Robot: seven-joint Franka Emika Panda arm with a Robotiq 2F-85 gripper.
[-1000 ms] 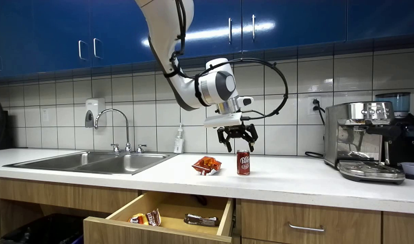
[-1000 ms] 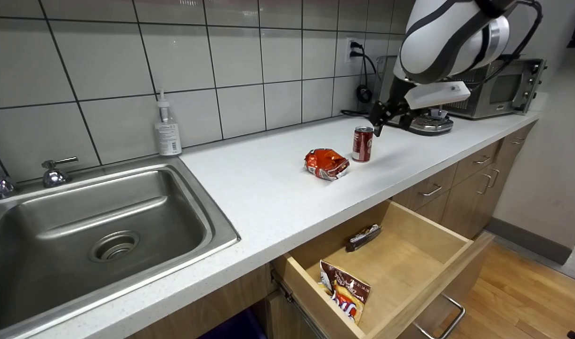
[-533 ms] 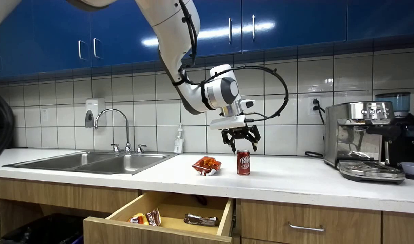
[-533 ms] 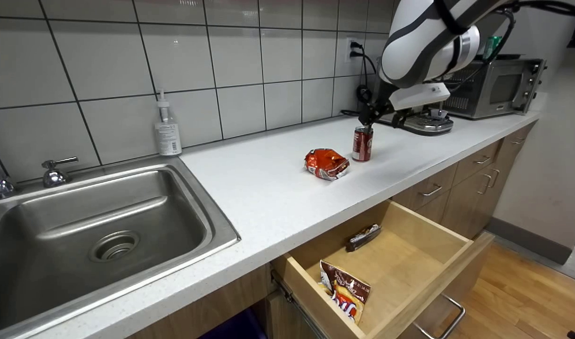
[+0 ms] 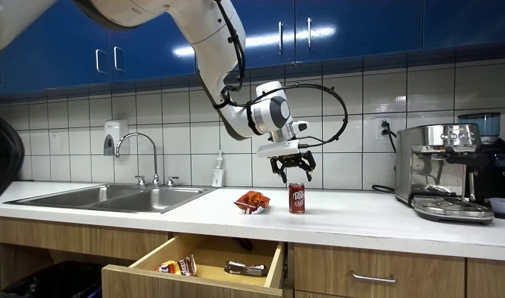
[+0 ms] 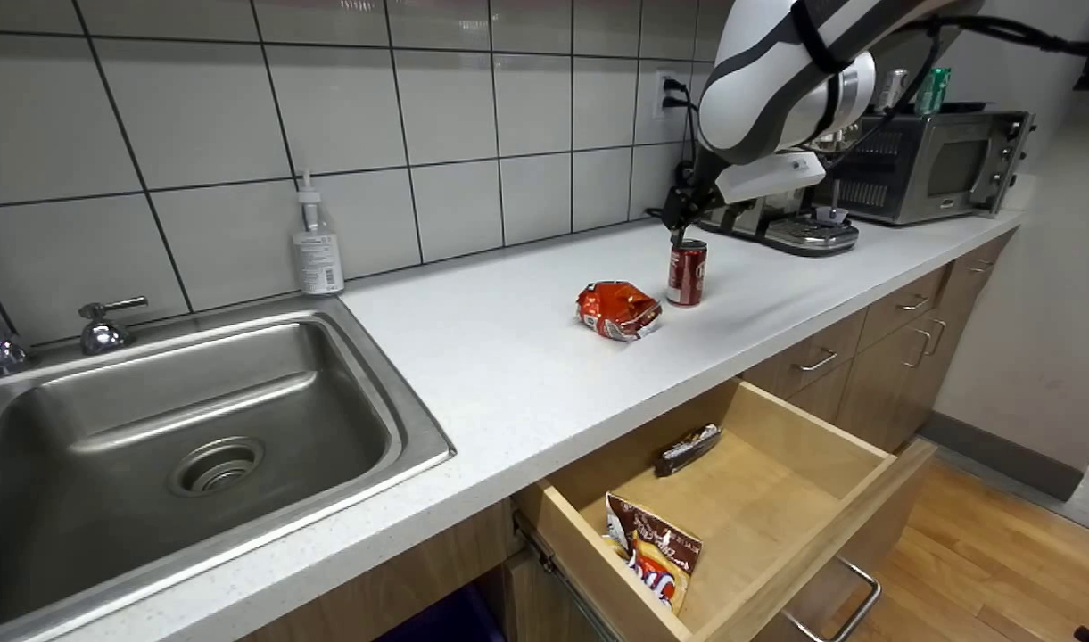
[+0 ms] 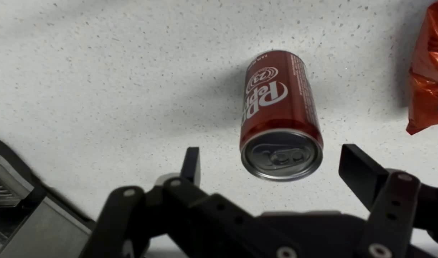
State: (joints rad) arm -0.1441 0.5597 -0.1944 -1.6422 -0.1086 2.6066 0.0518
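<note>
Evidently, the fingers [image 7: 362, 175] stand wide near the soda can [image 7: 281, 107]; if lowered off-centre, one could clip and topple it.

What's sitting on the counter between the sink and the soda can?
A crumpled red-orange snack bag lies between the sink and the soda can, nearer the can. It shows there in both exterior views.

Counter [image 5: 351, 225] frontal in an exterior view, sink [image 6: 196, 401] near in an exterior view, drawer [image 6: 749, 504] shared — wrist close above can [image 7: 281, 107]
</note>
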